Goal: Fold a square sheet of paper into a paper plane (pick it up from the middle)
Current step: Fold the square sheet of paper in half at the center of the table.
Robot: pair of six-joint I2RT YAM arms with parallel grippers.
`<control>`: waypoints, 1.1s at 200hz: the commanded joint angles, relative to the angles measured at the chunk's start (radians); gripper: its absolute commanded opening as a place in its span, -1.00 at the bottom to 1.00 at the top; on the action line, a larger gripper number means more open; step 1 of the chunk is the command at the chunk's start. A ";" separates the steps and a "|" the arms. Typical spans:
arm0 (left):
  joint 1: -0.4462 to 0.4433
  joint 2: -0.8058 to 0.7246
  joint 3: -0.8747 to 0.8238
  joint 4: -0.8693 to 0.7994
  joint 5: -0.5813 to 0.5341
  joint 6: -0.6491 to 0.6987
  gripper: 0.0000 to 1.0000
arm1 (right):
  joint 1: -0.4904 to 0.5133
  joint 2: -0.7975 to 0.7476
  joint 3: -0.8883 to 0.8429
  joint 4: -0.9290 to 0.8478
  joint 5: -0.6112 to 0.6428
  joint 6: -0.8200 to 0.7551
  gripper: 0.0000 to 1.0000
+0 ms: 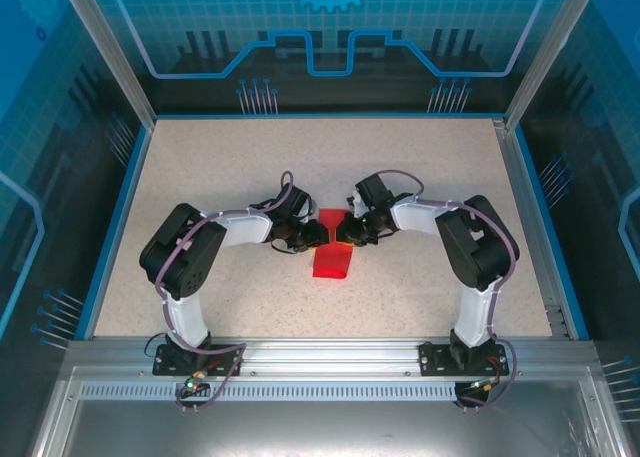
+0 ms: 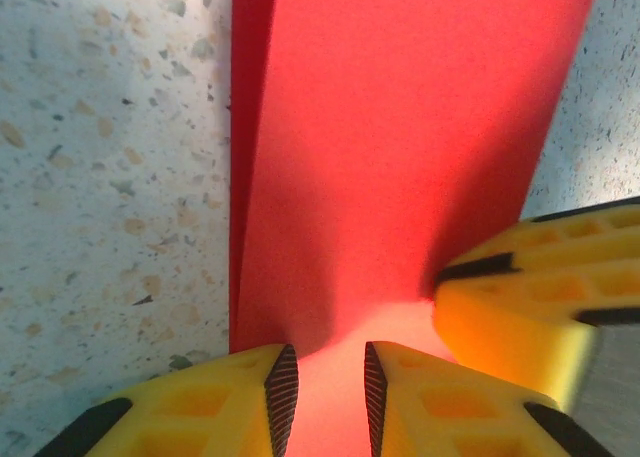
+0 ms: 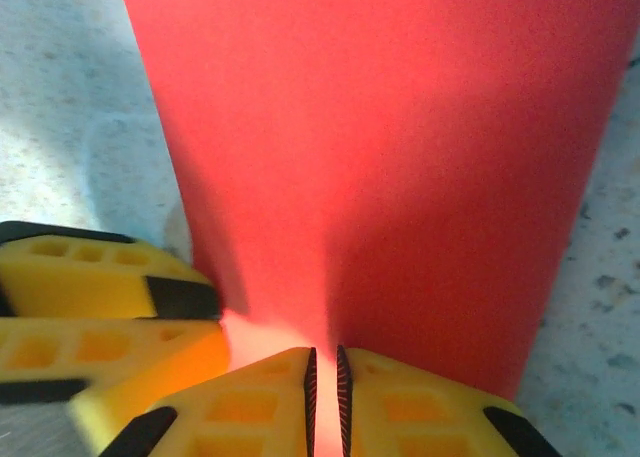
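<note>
The red square sheet of paper (image 1: 330,262) lies creased into a narrow strip at the table's middle, running toward the arms. A paper plane is out of view. My left gripper (image 1: 318,236) and right gripper (image 1: 343,233) meet tip to tip over the strip's far half. Seen from the left wrist, the left gripper (image 2: 323,377) stands open, its jaws apart over the flat red paper (image 2: 400,127). In the right wrist view the right gripper (image 3: 325,377) is nearly shut over the flat paper (image 3: 380,127). Each wrist view catches the other gripper's yellow fingers (image 2: 530,297) (image 3: 110,307).
The speckled table (image 1: 200,177) has a blue raised rim and frame posts around it. The arm bases (image 1: 190,357) sit on the metal rail at the near edge.
</note>
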 commanded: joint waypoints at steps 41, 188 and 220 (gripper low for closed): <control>-0.009 0.076 -0.040 -0.106 -0.115 0.035 -0.40 | -0.055 0.027 -0.028 0.007 0.015 -0.036 -0.68; -0.010 0.070 -0.047 -0.122 -0.135 0.053 -0.40 | -0.113 -0.045 -0.058 0.005 0.035 -0.037 -0.68; -0.009 0.072 -0.043 -0.123 -0.133 0.057 -0.40 | -0.059 -0.052 -0.016 0.011 0.012 -0.019 -0.68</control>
